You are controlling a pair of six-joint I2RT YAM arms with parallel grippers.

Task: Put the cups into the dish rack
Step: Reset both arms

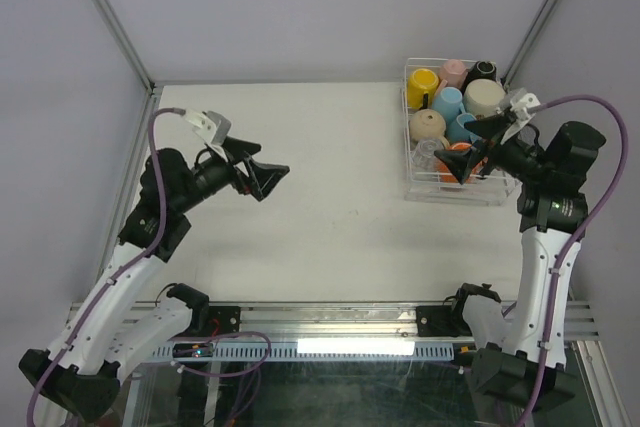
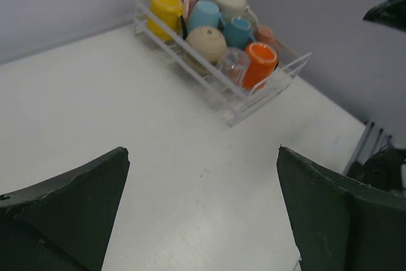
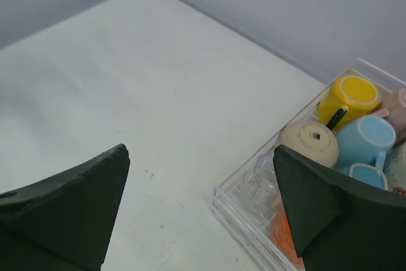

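My left fingers [image 1: 270,182] stand wide open and empty above the left half of the counter [image 1: 340,147], well apart from the dish rack [image 1: 455,193]. The rack sits at the counter's far right corner with the cups [image 1: 422,83] inside it. My right fingers [image 1: 456,150] hang spread wide over its near end, holding nothing.

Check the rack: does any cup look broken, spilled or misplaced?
Nothing looks broken or spilled. In the clear rectangular dish rack, the orange mug and the clear glass tumbler stand upside down like the other cups.
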